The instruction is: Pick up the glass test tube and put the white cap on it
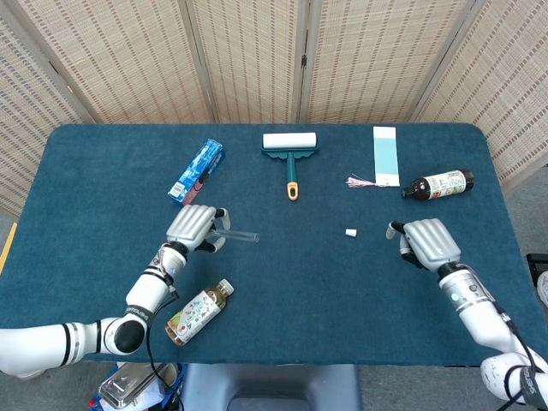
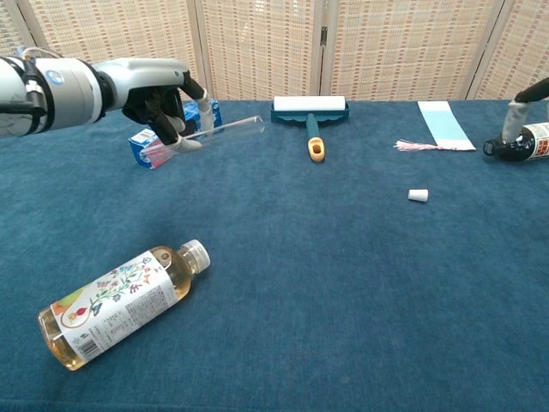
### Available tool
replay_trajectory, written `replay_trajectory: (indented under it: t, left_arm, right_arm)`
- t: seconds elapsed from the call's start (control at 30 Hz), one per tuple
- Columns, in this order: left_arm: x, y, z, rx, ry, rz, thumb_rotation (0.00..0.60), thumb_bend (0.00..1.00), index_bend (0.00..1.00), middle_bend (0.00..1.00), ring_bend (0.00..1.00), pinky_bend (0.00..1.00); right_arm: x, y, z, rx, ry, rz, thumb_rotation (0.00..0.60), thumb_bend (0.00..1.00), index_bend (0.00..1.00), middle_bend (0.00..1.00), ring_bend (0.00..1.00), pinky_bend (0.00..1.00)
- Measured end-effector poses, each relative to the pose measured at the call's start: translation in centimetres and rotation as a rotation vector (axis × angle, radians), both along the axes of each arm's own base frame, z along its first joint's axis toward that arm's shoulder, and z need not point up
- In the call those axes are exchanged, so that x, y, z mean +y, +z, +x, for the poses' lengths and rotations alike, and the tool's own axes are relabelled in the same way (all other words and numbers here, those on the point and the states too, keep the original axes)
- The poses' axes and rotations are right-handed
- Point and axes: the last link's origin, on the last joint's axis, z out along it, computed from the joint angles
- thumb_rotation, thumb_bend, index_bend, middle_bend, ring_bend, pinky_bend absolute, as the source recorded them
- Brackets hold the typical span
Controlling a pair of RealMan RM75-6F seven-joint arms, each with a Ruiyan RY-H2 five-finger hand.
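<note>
**Tube in hand, cap still on the cloth**

Head view: taking the white cap (image 1: 350, 232) as the landmark, the left hand (image 1: 193, 227) is well to its left, fingers closed around the middle of the glass test tube (image 1: 237, 234), one end of which points toward the cap. The right hand (image 1: 425, 241) is near the cap on its right side, not touching it; its fingers look loosely curled and apart, with nothing in them. The lint roller (image 1: 290, 153) lies beyond the cap and to the left, the dark bottle (image 1: 438, 184) beyond and to the right (neither matters here).

Chest view: the tube (image 2: 225, 130) is lifted clear of the table (image 2: 343, 300), tilted with its open end raised toward the cap (image 2: 418, 196), which lies bare on the cloth. Only a fingertip of the right hand (image 2: 521, 107) shows at the frame's edge, beyond the cap.

Judged from this, picking up the tube is done. Left to do: grasp the cap, bring it to the tube's mouth, seat it.
</note>
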Motion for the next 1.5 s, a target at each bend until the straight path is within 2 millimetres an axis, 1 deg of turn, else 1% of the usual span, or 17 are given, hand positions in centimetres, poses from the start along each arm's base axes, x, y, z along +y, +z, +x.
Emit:
replay_trajectory:
  t: [0.13, 0.33, 0.6, 0.93, 1.2, 1.33, 1.5]
  left_arm:
    - [-0.7, 0.6, -0.4, -0.004, -0.006, 0.000, 0.600, 0.37, 0.67, 1.00, 1.00, 1.00]
    - [-1.5, 0.9, -0.9, -0.002, -0.013, -0.007, 0.600, 0.37, 0.67, 1.00, 1.00, 1.00]
    - [-2.2, 1.0, -1.2, 0.005, -0.021, -0.012, 0.600, 0.37, 0.67, 1.00, 1.00, 1.00]
    - [-2.6, 0.7, -1.5, 0.018, -0.023, -0.021, 0.600, 0.37, 0.67, 1.00, 1.00, 1.00]
    - [-2.6, 0.4, -1.8, 0.023, -0.021, -0.027, 0.600, 0.37, 0.67, 1.00, 1.00, 1.00]
    - [-2.7, 0.4, -1.9, 0.024, -0.020, -0.028, 0.600, 0.37, 0.67, 1.00, 1.00, 1.00]
    - [-2.7, 0.3, -2.0, 0.027, -0.017, -0.030, 0.600, 0.37, 0.67, 1.00, 1.00, 1.00]
  right_arm:
    - [-1.9, -2.1, 0.1, 0.024, -0.040, 0.052, 0.600, 1.00, 0.39, 1.00, 1.00, 1.00]
    - [-4.3, -4.4, -0.2, 0.065, -0.092, 0.085, 0.600, 1.00, 0.39, 1.00, 1.00, 1.00]
    - [-6.3, -7.0, -0.7, 0.103, -0.139, 0.106, 0.600, 1.00, 0.39, 1.00, 1.00, 1.00]
    - [-7.7, -9.3, -0.2, 0.121, -0.142, 0.126, 0.600, 1.00, 0.39, 1.00, 1.00, 1.00]
    - [-8.3, -10.2, -0.2, 0.139, -0.149, 0.139, 0.600, 1.00, 0.39, 1.00, 1.00, 1.00]
    - [-8.5, -10.9, 0.2, 0.143, -0.140, 0.145, 0.600, 1.00, 0.39, 1.00, 1.00, 1.00]
    - [-8.7, -11.1, 0.8, 0.138, -0.123, 0.139, 0.600, 1.00, 0.39, 1.00, 1.00, 1.00]
